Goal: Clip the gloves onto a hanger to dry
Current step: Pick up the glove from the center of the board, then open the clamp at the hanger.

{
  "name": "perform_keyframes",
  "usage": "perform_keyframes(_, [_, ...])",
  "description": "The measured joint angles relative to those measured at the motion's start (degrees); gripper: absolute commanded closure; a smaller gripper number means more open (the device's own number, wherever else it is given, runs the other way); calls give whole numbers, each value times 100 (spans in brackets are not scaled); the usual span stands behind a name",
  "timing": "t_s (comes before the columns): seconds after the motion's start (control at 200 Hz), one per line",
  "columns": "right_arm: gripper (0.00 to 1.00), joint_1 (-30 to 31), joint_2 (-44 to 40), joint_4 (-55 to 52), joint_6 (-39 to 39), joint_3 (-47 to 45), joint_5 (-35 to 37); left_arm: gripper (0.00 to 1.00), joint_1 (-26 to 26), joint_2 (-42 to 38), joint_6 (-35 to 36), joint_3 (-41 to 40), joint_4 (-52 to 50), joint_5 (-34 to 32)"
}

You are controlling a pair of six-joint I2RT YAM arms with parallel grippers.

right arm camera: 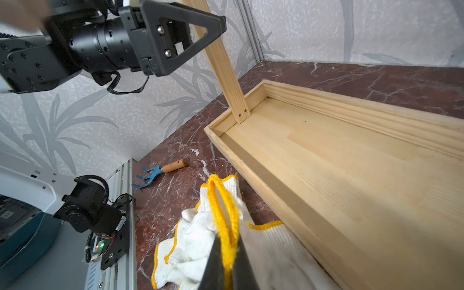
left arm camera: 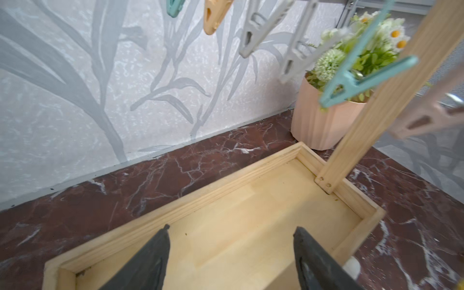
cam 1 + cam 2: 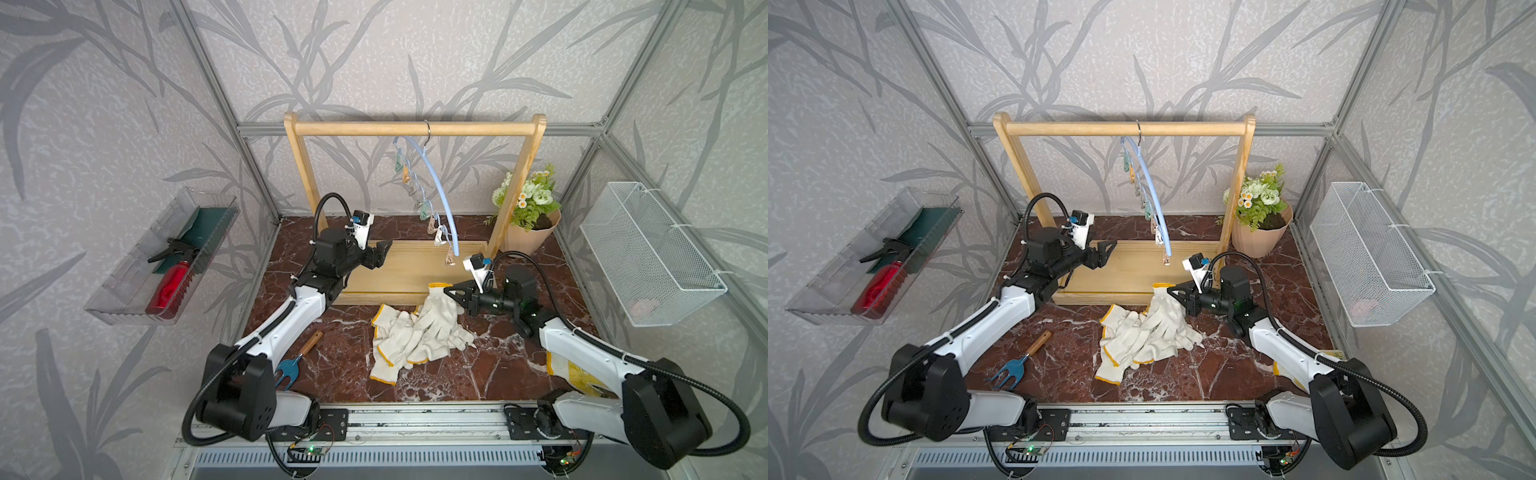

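1. Closest to the right wrist camera, the right gripper (image 1: 228, 241) is pressed together on the yellow cuff edge of one white glove (image 1: 271, 246). The trim bulges out in a loop past the fingertips.
2. That glove hangs partly lifted beside the base of the wooden rack (image 3: 353, 129). The other gloves (image 3: 395, 345) lie heaped on the marble table (image 3: 332, 374) just in front, and its fingers rest on the heap.
3. Its long axis runs roughly back to front, with the cuff raised toward the rack and the fingers drooping toward the table's front edge.
4. Judging by the knit, it is light, soft and limp, so it will likely fold and swing rather than hold a shape. The cuff looks the firmest part, which makes it the sensible place to hold and to clip.
5. Over the rack's tray, the left gripper (image 2: 231, 227) is spread wide with nothing between its jaws. It sits to the left of the row of clips (image 3: 433, 224) on the blue hanger (image 3: 441, 189).
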Motion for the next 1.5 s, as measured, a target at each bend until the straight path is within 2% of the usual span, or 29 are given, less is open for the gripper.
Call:
perform_keyframes(0.19, [100, -46, 835, -247, -122, 844, 181, 24, 162, 1228, 374, 1082, 540, 190])
perform_keyframes(0.45, [100, -236, 1982, -702, -118, 2365, 656, 26, 234, 2767, 378, 2472, 1338, 310])
perform_keyframes(0.605, [100, -278, 2404, -1005, -157, 3110, 848, 26, 267, 3342, 378, 3104, 1624, 308])
perform_keyframes(0.875, [100, -254, 3062, -1436, -251, 4179, 984, 30, 374, 3934, 378, 4089, 1998, 507])
perform_keyframes(1.355, [100, -271, 4900, -2371, -328, 7665, 1436, 36, 402, 4413, 190, 5082, 2114, 1250])
perform_keyframes(1.5, [100, -271, 5709, -2879, -348, 9237, 1475, 37, 389, 4457, 208, 5141, 2085, 1322])
